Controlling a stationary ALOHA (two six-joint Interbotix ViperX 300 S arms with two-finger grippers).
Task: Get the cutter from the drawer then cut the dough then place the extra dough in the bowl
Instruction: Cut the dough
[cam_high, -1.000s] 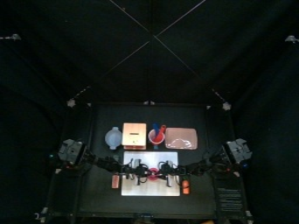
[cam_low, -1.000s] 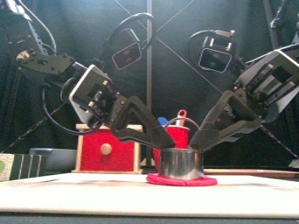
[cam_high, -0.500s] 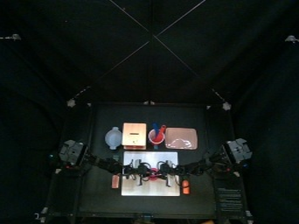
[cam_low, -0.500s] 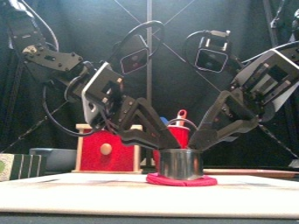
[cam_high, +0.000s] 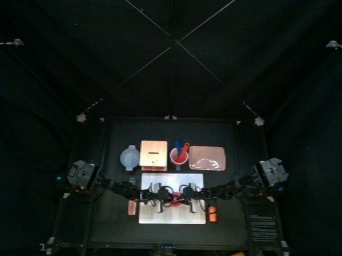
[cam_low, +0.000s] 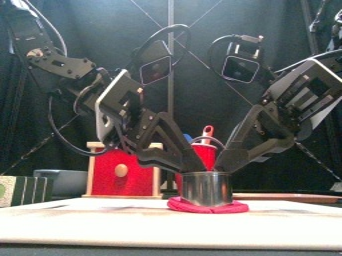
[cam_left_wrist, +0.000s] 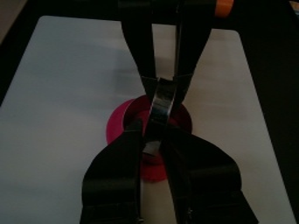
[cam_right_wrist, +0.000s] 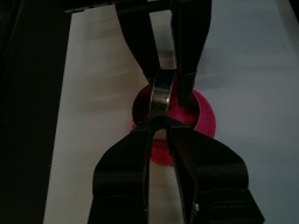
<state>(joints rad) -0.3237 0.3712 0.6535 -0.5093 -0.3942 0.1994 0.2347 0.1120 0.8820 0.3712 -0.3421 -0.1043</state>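
Cutter (cam_low: 203, 187): round, plain shiny metal wall, standing upright on the dough (cam_low: 207, 206). The dough is a flat pink-red disc and shows as a low lip around the cutter's foot. Both sit mid white cutting board (cam_high: 150, 215), at the front of the desk (cam_high: 114, 135).

Left pincer (cam_left_wrist: 155, 131): jaws drawn in to a thin gap, clamped on the cutter's top. Right pincer (cam_right_wrist: 165, 122): the same, from the opposite side. The tips of the two nearly meet over the cutter.

Hard to make out:
- In both wrist views the cutter shows as a partly hidden round rim, with its narrow bright handle between my jaw tips.
- My jaws cover most of the dough, so only pink crescents show at either side.
- Whether the cutter has gone through the dough I cannot tell.

Behind:
- The wooden box (cam_low: 120, 172), with its red front, is partly behind my left arm.
- The red cup (cam_low: 203, 152) is mostly hidden, with the blue knife (cam_low: 207, 130) tip above it.
- From above, the bowl (cam_high: 130, 156) is left of the box and the pink tray (cam_high: 210, 157) is right of the cup.
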